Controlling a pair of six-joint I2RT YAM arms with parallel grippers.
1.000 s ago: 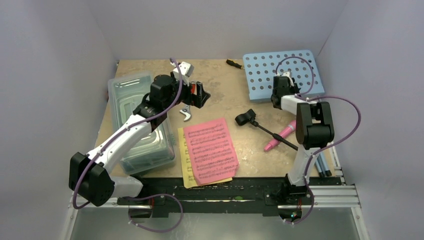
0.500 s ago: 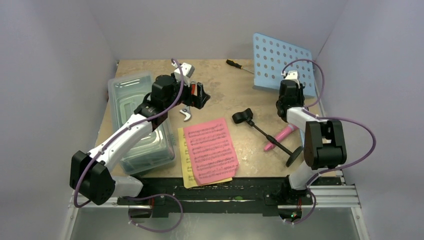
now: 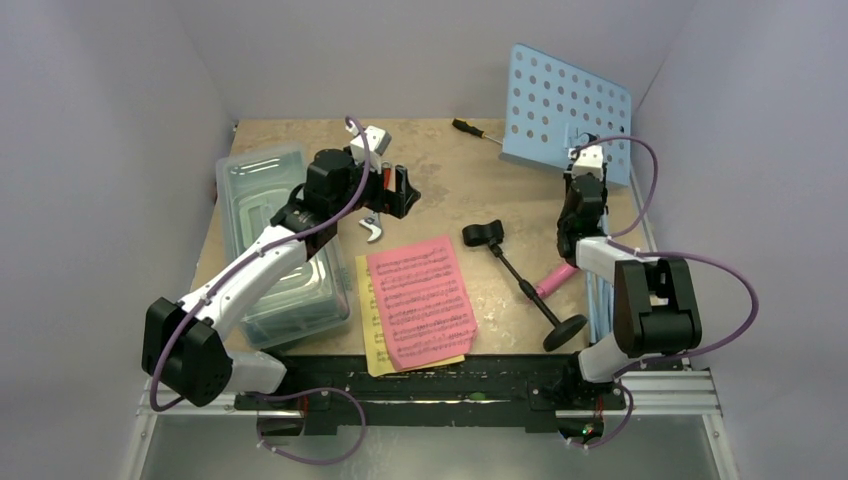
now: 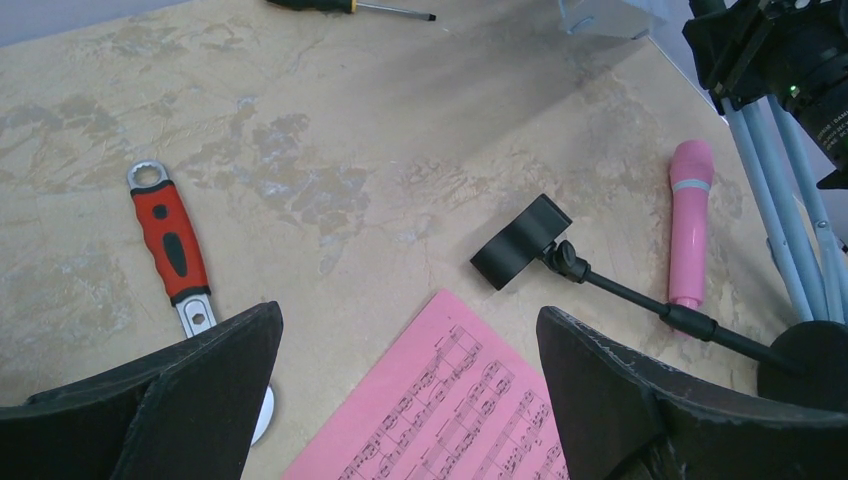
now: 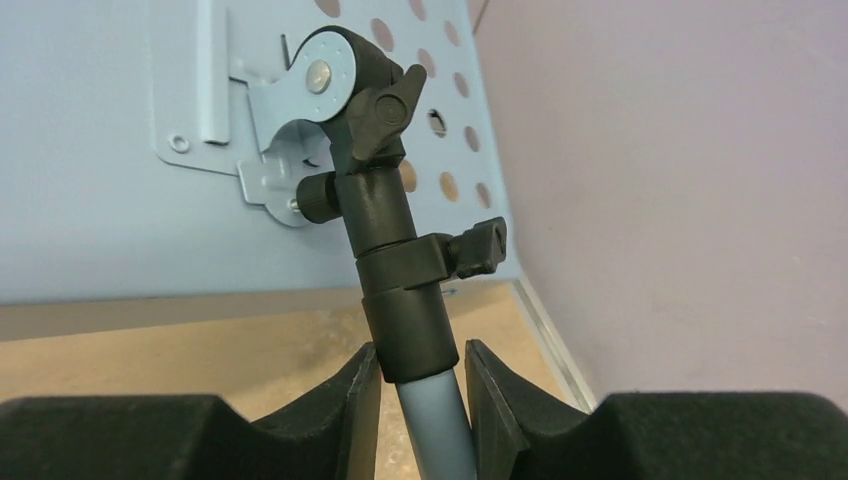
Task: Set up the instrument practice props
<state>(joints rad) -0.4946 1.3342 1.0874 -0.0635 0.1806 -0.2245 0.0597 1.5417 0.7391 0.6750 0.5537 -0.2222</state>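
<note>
The light blue perforated music stand (image 3: 565, 105) is tilted up at the back right, and its folded tripod legs (image 3: 598, 300) trail toward the near edge. My right gripper (image 3: 581, 188) is shut on its pole just below the black collar (image 5: 400, 300). The plate's back (image 5: 110, 150) fills the upper left of the right wrist view. The black mic stand (image 3: 520, 280) lies flat, with its round base (image 3: 565, 332) near the front. The pink toy microphone (image 3: 553, 283) lies beside it. The pink page (image 3: 420, 300) lies on the yellow page (image 3: 372, 345). My left gripper (image 3: 402, 190) hovers open and empty.
A red-handled wrench (image 3: 375, 222) lies under the left gripper and also shows in the left wrist view (image 4: 170, 245). A clear lidded box (image 3: 275, 240) stands at the left. A screwdriver (image 3: 475, 130) lies at the back. The walls stand close on the right.
My right gripper has lifted the music stand from flat to tilted upright. The mic stand has swung so that its base now shows near the front. The left arm has not moved.
</note>
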